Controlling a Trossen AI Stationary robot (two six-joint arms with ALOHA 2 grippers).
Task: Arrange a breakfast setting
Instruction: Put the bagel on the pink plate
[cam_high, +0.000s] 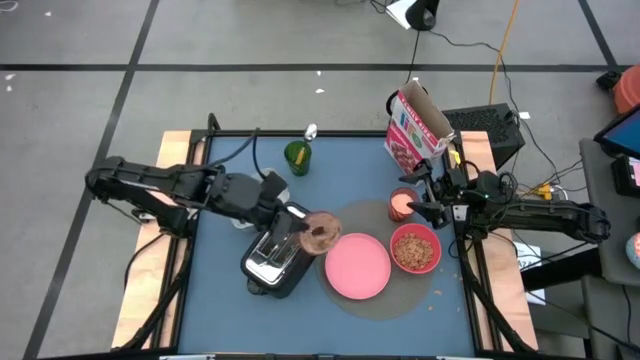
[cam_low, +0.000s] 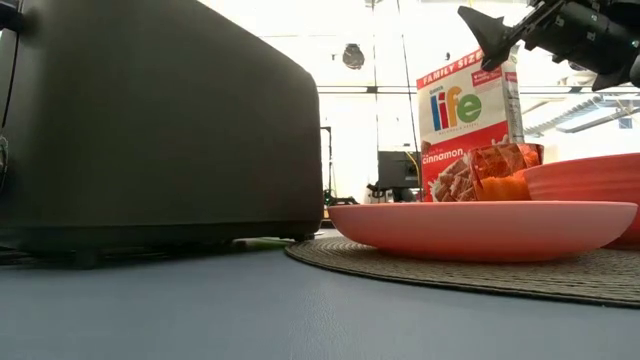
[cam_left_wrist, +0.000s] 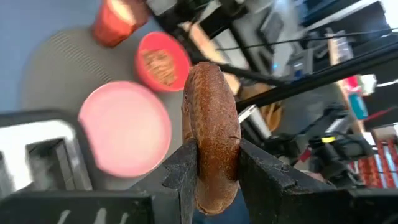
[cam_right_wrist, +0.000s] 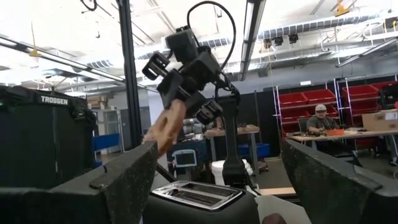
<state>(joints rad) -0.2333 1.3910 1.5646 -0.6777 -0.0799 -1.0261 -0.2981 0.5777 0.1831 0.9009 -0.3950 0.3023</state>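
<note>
Just above the silver-and-black toaster (cam_high: 275, 258), the left gripper (cam_high: 308, 232) is clamped on the round browned bread (cam_left_wrist: 212, 134), holding it on edge in the air. Beside the toaster lies the large round pink plate (cam_high: 357, 266) on a grey woven mat (cam_high: 420, 290), bordered by a cereal-filled red bowl (cam_high: 415, 249). Beyond that bowl, the right gripper (cam_high: 425, 196) hangs with fingers spread apart.
</note>
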